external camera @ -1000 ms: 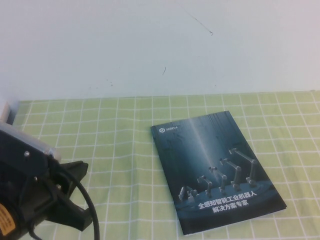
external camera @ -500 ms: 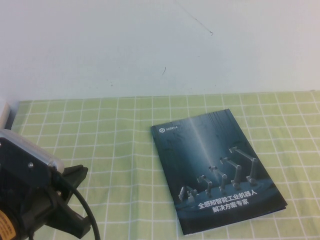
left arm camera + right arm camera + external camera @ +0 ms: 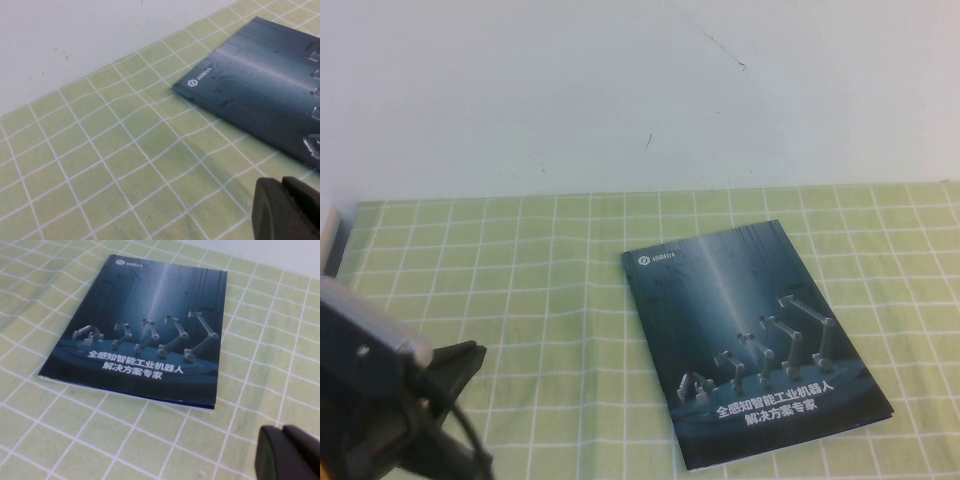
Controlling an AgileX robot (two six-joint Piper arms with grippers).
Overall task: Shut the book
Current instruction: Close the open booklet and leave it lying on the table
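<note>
1. one closed book (image 3: 755, 340) lies flat, front cover up, on a green checked cloth (image 3: 520, 300), right of the cloth's middle in the high view.
2. its cover is dark blue, with a row of printed robot arms (image 3: 760, 350) and two lines of white chinese lettering (image 3: 775, 413) towards the near edge; a small white logo (image 3: 644, 260) sits at the far left corner.
3. the left gripper (image 3: 284, 202) sits low at the near left of the cloth, well apart from the book; its two black fingers are pressed together with only a thin seam between them, and they hold nothing.
4. the right gripper (image 3: 283, 447) shows only in its own wrist view, near the book's lettered end but not touching it; its fingers too are together and empty.
5. a plain white wall (image 3: 620, 90) rises behind the cloth.
</note>
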